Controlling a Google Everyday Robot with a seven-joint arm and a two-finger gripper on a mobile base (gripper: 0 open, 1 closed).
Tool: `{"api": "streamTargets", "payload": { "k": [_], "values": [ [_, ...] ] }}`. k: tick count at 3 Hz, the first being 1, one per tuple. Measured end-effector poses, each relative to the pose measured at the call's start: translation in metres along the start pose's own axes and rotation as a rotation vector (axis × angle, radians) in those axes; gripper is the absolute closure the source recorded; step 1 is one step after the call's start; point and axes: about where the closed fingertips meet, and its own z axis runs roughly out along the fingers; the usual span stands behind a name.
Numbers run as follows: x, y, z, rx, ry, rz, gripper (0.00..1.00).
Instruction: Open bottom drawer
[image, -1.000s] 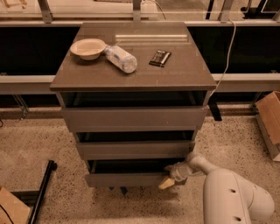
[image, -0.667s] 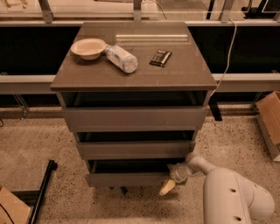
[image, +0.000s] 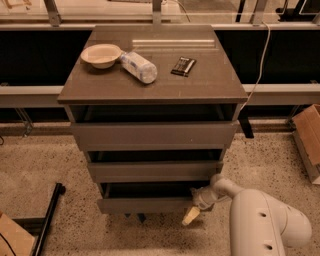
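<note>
Low by the cabinet's right front, the end effector (image: 192, 214) sits at the right end of the bottom drawer (image: 145, 204); it is wide open. That drawer, the lowest of three, stands slightly pulled out, with a dark gap above its flat front. On the table (image: 210, 86), a pale bowl (image: 101, 54) sits near the rear left corner. A clear bottle (image: 139, 66) lies on its side just beside it. A dark packet (image: 183, 66) lies right of centre.

The cabinet top (image: 210, 80) holds a bowl (image: 101, 54), lying bottle (image: 138, 66) and dark packet (image: 183, 66); the tool (image: 195, 209) is low beside the bottom drawer (image: 145, 204).
</note>
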Motion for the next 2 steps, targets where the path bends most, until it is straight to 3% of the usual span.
{"api": "streamTargets", "payload": {
  "k": [2],
  "values": [
    [-0.0014,0.0005,-0.0021,0.000,0.000,0.000,0.50]
  ]
}}
